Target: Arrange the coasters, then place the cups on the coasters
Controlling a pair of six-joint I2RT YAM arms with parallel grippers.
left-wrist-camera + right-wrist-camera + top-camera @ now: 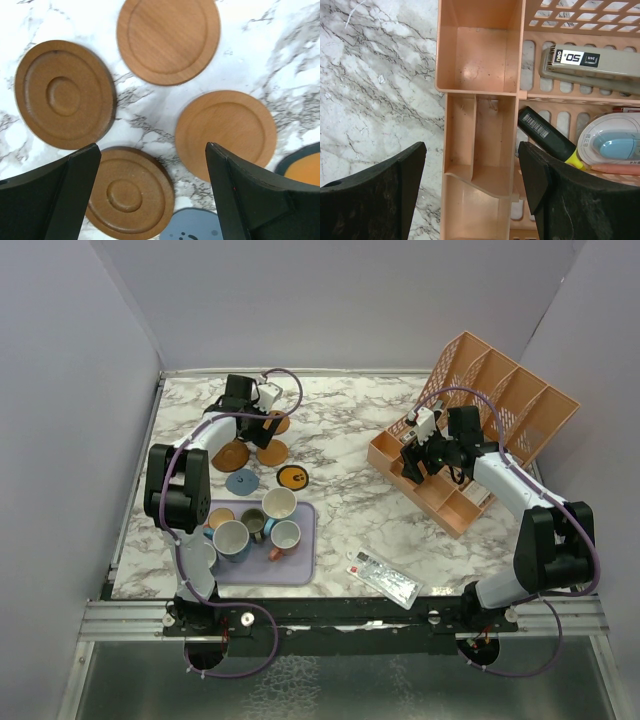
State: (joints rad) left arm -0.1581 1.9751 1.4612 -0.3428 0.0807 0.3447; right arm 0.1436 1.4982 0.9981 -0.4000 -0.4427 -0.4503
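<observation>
Several coasters lie on the marble at the back left. In the left wrist view I see two dark brown ringed coasters [64,94] [130,192], two tan ones [169,37] [225,132], the edge of a grey-blue one [195,226] and of an orange one [305,169]. My left gripper [152,150] [268,423] hangs open above them, holding nothing. The cups stand bunched on the lavender tray [300,565]: light blue [232,539], grey-white [279,504], olive [253,523], pale with salmon handle [285,536]. My right gripper [472,150] [415,462] is open over the organiser.
The orange slotted organiser [470,410] stands at the right, holding a stapler [590,62], a black-and-yellow highlighter [547,137] and a tape roller [615,145]. A clear packet [383,578] lies near the front edge. Another brown disc [221,517] lies at the tray's back left corner.
</observation>
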